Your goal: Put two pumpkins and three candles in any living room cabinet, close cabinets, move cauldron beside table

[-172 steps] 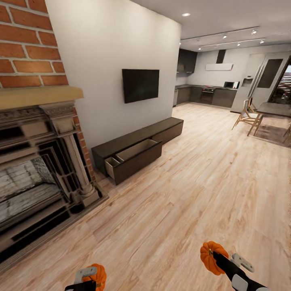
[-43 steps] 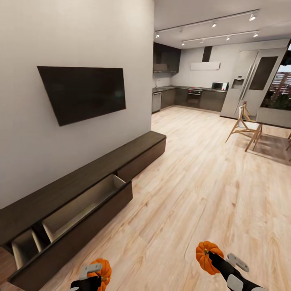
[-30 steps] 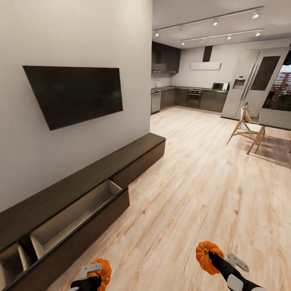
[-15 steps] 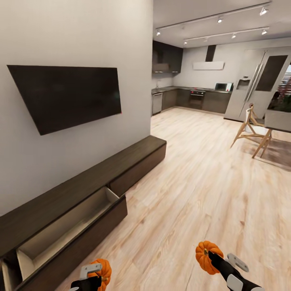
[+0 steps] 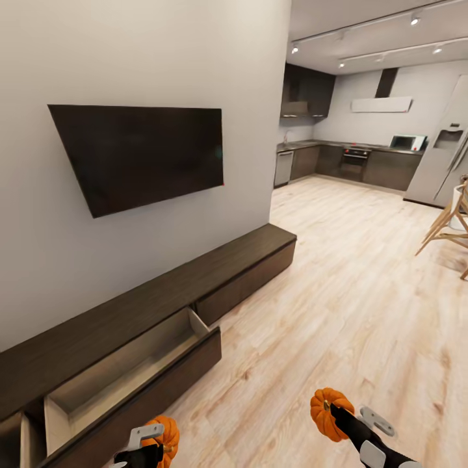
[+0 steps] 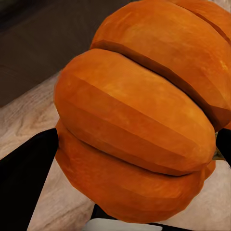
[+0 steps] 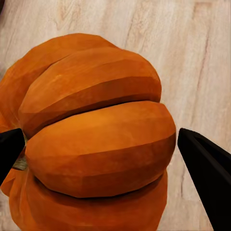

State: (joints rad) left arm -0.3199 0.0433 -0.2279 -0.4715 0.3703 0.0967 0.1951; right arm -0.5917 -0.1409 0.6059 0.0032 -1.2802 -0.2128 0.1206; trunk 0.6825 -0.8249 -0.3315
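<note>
Wood floor [image 5: 364, 292], two gripped pumpkins [image 5: 327, 412] [image 5: 164, 437]

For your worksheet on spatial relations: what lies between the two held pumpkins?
In the head view, only bare wood floor lies between the left pumpkin and right pumpkin.

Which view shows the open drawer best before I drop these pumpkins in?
The head view: the open drawer of the cabinet shows its pale inside, ahead on the left. In the left wrist view a dark blurred surface and wood floor sit behind the pumpkin; the right wrist view gives floor behind its pumpkin.
</note>
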